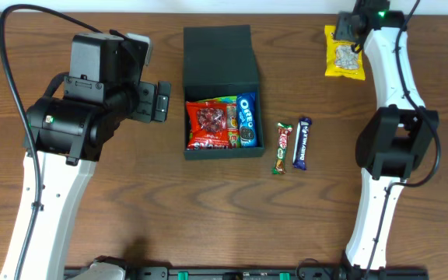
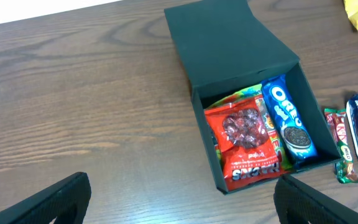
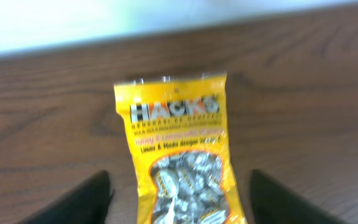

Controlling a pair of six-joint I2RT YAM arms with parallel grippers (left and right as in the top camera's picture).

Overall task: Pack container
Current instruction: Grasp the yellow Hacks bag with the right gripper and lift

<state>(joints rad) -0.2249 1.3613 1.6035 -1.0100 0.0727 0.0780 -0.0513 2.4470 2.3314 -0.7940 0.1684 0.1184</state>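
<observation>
- Overhead: straight down over my whole table (image 1: 131, 202).
- Left wrist: slanting at the container (image 2: 241, 50), shared with overhead.
- Right wrist: close on the Hacks packet (image 3: 179, 162).

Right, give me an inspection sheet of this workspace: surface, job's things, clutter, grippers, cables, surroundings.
Surface: dark brown wood-grain table.
Job's things: matte dark charcoal-teal cardboard box, flap lid open, holding a red snack packet and a blue Oreo packet; red-green chocolate bar and purple chocolate bar right of it; yellow Hacks candy bag far right.
Clutter: nothing seen.
Grippers: left gripper open, empty, beside the box; right gripper open over the yellow bag.
Cables: black cable loops off the left arm.
Surroundings: pale strip beyond the table's far edge.
</observation>
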